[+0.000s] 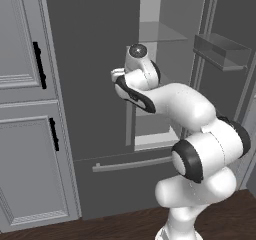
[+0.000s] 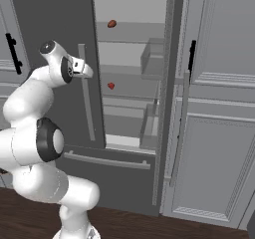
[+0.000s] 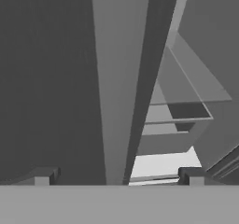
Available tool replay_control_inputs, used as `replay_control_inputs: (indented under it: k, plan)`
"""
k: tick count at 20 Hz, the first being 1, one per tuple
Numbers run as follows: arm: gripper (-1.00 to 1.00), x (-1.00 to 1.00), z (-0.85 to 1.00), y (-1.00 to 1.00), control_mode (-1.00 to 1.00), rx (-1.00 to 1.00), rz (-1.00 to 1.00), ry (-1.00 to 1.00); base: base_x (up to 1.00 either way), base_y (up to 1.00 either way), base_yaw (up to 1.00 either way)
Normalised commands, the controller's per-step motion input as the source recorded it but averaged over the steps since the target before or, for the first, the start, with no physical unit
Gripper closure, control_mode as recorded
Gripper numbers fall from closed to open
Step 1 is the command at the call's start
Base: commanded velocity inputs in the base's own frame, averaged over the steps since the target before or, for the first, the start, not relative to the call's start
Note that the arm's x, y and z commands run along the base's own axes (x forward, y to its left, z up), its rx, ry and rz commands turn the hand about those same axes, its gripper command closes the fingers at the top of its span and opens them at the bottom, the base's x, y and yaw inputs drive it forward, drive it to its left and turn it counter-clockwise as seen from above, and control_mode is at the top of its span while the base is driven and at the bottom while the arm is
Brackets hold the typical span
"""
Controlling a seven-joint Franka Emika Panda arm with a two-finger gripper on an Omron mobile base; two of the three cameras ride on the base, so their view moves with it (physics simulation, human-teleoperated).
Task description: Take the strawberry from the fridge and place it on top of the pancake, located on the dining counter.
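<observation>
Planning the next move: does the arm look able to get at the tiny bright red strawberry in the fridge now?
Probably not directly: the strawberry lies on a shelf behind the dark grey fridge's closed left door, and the open gripper faces that door.

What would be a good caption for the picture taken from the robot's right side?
Open gripper beside the fridge door's edge, strawberry waiting on a shelf inside.
</observation>
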Motion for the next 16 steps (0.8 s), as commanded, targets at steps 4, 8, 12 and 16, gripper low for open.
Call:
replay_control_inputs:
  k: [4,8,12,16]
  plan:
    - [-1.00,0.64,-0.07,0.00,-1.00,0.00,0.04,0.00,0.00,0.00,0.00]
    - [-1.00,0.49,-0.03,0.00,-1.00,0.00,0.00,0.00,0.00,0.00,0.00]
    - [-1.00,0.25,-0.09,-0.02,-1.00,0.00,0.00,-0.05,0.00,0.00,0.00]
    - [-1.00,0.23,-0.13,0.00,-1.00,0.00,0.00,-0.07,0.00,0.00,0.00]
